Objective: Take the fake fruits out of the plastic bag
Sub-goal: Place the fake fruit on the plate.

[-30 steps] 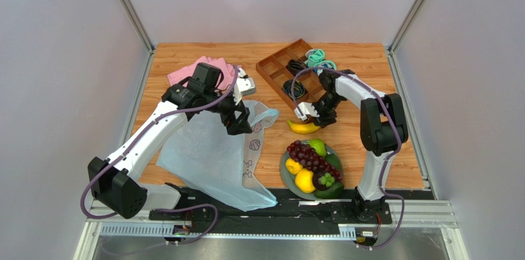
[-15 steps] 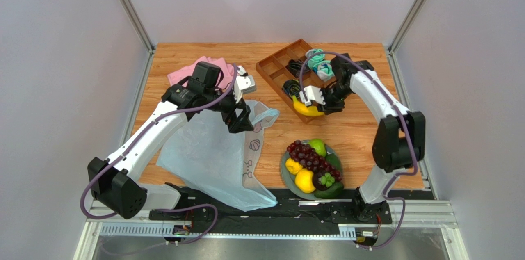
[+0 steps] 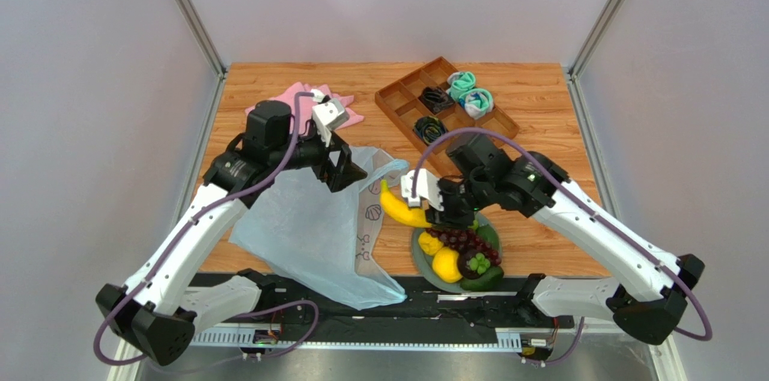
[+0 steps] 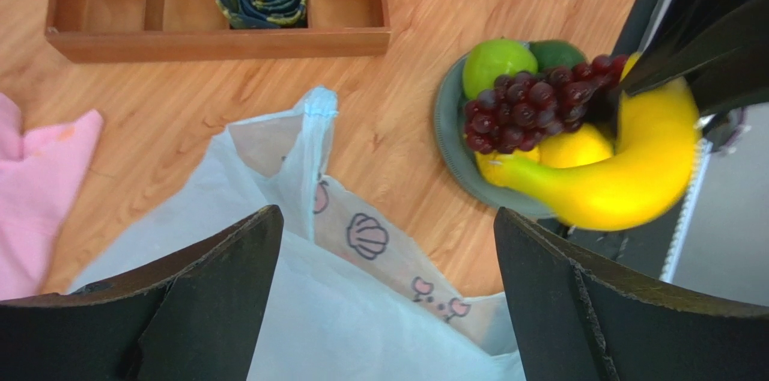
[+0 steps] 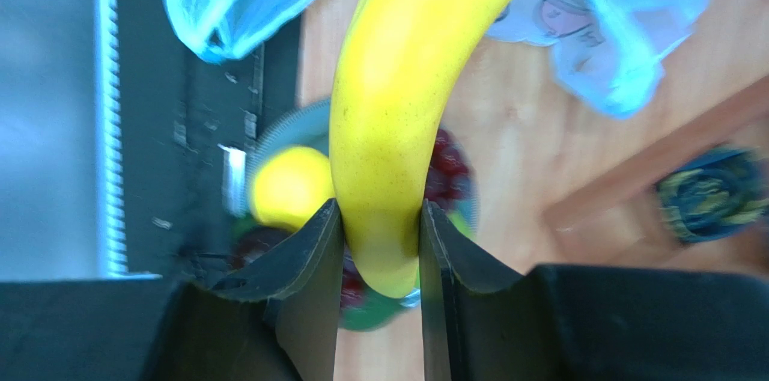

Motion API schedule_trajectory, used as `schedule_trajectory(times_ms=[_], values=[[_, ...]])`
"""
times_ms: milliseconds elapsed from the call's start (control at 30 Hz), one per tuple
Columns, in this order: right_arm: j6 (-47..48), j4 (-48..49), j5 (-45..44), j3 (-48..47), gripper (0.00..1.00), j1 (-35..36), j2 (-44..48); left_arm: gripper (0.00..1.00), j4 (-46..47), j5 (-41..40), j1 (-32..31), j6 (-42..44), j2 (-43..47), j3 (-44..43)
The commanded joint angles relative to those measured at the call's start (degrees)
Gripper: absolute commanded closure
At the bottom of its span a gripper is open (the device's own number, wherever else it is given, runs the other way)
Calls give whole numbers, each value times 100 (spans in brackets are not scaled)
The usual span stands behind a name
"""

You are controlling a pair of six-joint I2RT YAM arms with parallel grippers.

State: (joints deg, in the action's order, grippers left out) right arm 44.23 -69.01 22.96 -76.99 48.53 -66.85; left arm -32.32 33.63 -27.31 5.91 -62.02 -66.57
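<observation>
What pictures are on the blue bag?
Little pink drawings with dark outlines, like a seashell, on the plastic bag, clearest in the left wrist view.

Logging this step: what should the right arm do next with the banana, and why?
Probably pass it to the left tool and release. The right tool is shut on the banana, held above the plate's edge, and the left one is open and empty.

Wooden tabletop (image 3: 546, 83), pale grey walls (image 3: 406, 2), metal corner posts (image 3: 185, 7).
</observation>
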Motion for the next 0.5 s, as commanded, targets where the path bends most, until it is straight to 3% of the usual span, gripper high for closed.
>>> schedule_trajectory(times_ms=[0, 100, 200, 300, 467], values=[[-3164, 958, -241, 263, 84, 279, -294, 6, 472, -224, 24, -1381, 760, 529], [-3630, 960, -634, 421, 90, 928, -608, 9, 384, -94, 86, -1883, 1279, 960], [-4605, 1589, -590, 746, 100, 1289, -759, 13, 436, 379, 103, -2216, 1561, 1478], [-5379, 2039, -1213, 1036, 100, 1772, -847, 21, 734, 837, 156, -2707, 1632, 2041], [-6320, 2155, -1952, 1177, 100, 1967, -1014, 18, 1429, 1392, 147, -3894, 1325, 2796]])
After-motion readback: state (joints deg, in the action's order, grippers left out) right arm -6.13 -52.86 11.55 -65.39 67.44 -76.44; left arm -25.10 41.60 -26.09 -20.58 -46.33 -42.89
